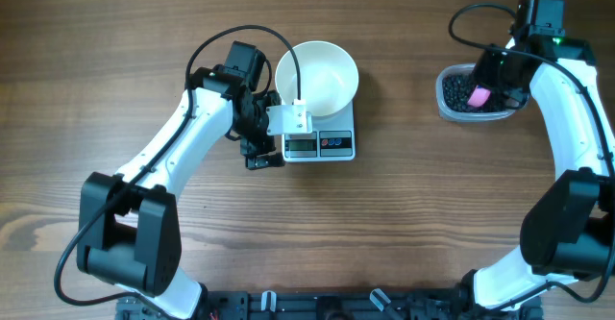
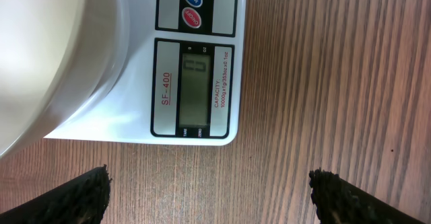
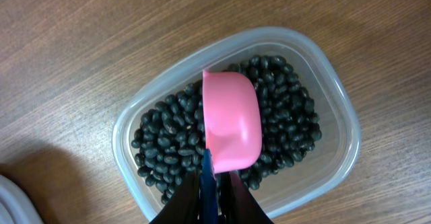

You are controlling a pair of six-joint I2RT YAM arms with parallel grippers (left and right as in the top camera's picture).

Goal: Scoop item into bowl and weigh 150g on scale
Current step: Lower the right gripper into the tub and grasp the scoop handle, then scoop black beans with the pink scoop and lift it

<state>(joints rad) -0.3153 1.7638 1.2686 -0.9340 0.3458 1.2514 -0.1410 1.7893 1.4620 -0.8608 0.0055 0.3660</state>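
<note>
Seen from above, the bowl point(image 1: 317, 77) sits on the scale point(image 1: 338, 147), well off to the left of the tub point(image 1: 447, 104) of beans point(image 1: 459, 97). The left gripper point(image 1: 264, 155) is just beside the scale.

At the left wrist, its jaws stand wide and empty, with the scale's display straight ahead.

At the right wrist, the right gripper point(image 3: 214, 197) is pinched on the blue handle point(image 3: 207, 180) of the pink scoop point(image 3: 232, 120). The cup lies on the beans and reaches straight away from the fingers. The carry, I'd say, runs left to the bowl.
</note>
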